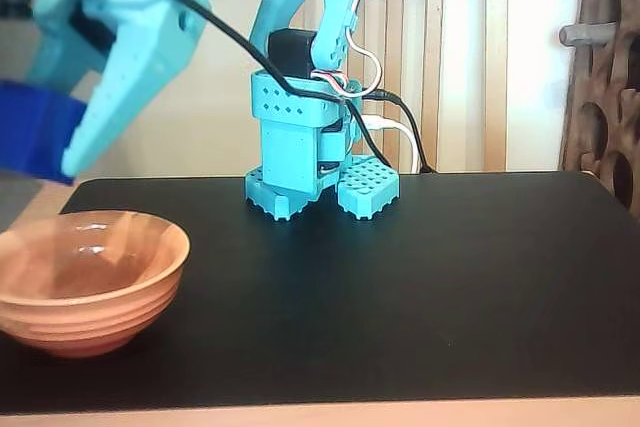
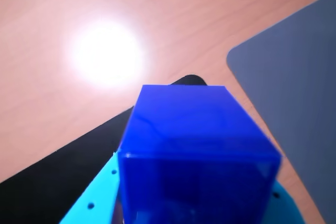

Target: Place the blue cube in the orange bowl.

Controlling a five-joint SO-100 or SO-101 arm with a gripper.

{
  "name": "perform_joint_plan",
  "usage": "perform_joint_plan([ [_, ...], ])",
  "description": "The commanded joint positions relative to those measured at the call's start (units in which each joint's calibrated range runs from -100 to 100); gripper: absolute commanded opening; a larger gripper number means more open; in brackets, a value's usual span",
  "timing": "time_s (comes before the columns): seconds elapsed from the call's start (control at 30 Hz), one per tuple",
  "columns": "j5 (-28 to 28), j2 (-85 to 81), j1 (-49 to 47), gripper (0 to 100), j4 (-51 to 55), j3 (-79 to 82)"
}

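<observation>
up at the left edge of the fixed view, the blue cube (image 1: 30,132) hangs in the air, pinched in the end effector (image 1: 55,152), whose turquoise fingers (image 1: 120,87) slant down toward it from the upper right. it sits well above the orange bowl (image 1: 88,277) and a little to the left of the bowl's middle, not touching it. the wrist view shows the same cube (image 2: 197,156) from close up, filling the lower centre of the picture, with turquoise finger parts (image 2: 94,198) showing on both its sides at the bottom edge, pressed against it. behind the cube in that view lie a pale wooden surface (image 2: 79,14) with a bright glare spot, a corner of a black mat (image 2: 58,182) and a grey sheet (image 2: 294,93) at the right. back in the fixed view, the bowl stands upright near the front left of the black worktop (image 1: 450,277), its inside glossy and holding nothing. the arm's turquoise base (image 1: 310,157) stands at the worktop's rear, cables (image 1: 370,97) trailing from it, well apart from the bowl.
</observation>
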Motion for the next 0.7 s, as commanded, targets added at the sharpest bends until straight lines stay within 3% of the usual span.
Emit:
perform_joint_plan([
  [0.0, 0.4, 2.9, 0.6, 14, -1.8, -0.4],
  [0.67, 0.4, 12.6, 1.2, 14, -4.7, -0.7],
])
